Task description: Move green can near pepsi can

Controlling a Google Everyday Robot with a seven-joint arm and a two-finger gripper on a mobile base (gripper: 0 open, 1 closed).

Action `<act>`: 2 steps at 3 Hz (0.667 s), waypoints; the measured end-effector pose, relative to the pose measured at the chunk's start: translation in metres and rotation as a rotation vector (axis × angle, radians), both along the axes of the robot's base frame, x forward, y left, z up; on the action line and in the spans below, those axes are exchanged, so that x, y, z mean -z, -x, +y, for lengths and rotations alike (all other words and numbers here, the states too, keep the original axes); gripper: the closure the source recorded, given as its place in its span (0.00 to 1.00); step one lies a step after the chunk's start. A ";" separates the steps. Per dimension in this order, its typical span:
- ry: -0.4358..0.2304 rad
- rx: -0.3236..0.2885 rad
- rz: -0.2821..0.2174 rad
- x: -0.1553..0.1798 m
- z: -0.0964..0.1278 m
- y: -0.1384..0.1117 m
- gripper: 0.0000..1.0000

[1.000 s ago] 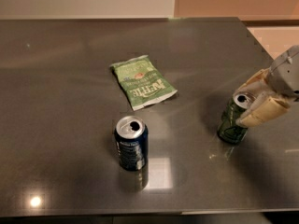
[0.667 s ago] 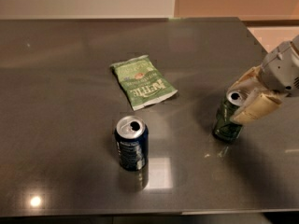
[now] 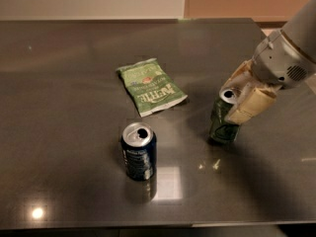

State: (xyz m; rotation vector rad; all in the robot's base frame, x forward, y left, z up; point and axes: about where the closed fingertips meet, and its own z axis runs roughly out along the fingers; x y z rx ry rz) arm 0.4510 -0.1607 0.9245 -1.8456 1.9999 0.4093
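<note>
Well, the gripper [image 3: 237,98] hangs over the right side of the tabletop [image 3: 64,132], its jaws pinching the green can [image 3: 222,128] high up, with one tan finger on each side of the silver top. The can leans a little, and I cannot tell whether its base rests on the surface or is just clear of it. It is well apart from the pepsi can [image 3: 139,152], which stands upright nearer the front edge, further left as I look at it.

The green can looks like thin aluminium. That would be stiff near the rim and easy to dent at mid-body, and the smooth wall could slip in a light hold. Its top looks opened, so I would guess it is light and might spill if tipped further. Just under the rim seems the right place to hold it.

A flat chip bag [image 3: 151,85] lies further back, off the straight line between the two cans, so the way across looks free. The main risk, I think, is knocking the pepsi can over when setting the green one down beside it
</note>
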 end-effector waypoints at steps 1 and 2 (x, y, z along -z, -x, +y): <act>-0.037 -0.095 0.010 -0.003 0.037 0.004 1.00; -0.052 -0.159 0.000 0.000 0.060 0.018 1.00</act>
